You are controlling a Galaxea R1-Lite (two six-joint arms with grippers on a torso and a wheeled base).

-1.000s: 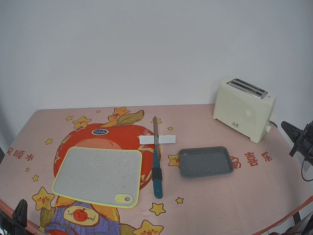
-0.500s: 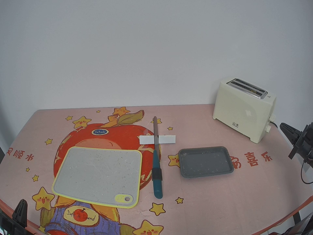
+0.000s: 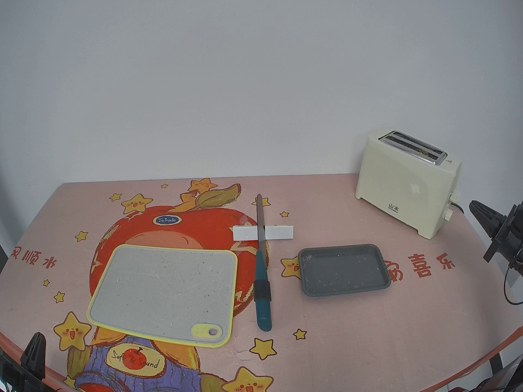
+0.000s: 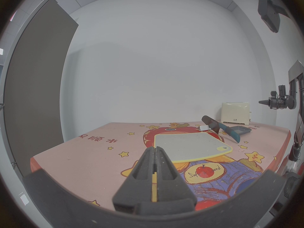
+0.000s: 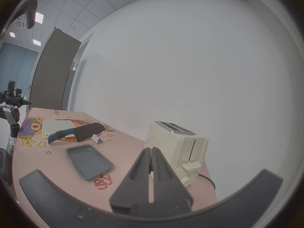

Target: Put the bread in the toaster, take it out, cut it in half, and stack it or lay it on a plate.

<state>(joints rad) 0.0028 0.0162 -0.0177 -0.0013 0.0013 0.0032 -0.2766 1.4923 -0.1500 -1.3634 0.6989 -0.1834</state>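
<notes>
Here left gripper (image 4: 155, 162) closed, empty, near cutting board (image 4: 190, 146); right gripper (image 5: 151, 167) closed, empty, near toaster (image 5: 172, 142).

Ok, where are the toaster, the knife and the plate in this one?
toaster (image 3: 406, 191): head view, on its cream side wall.
knife (image 3: 261, 265): head view, on the teal handle near the blade.
plate (image 3: 343, 270): head view, on its bare grey floor.

plain white wall (image 3: 261, 55), pink cartoon-print table (image 3: 381, 328), tiled ceiling (image 5: 95, 0), lit panels (image 5: 39, 17)
</notes>
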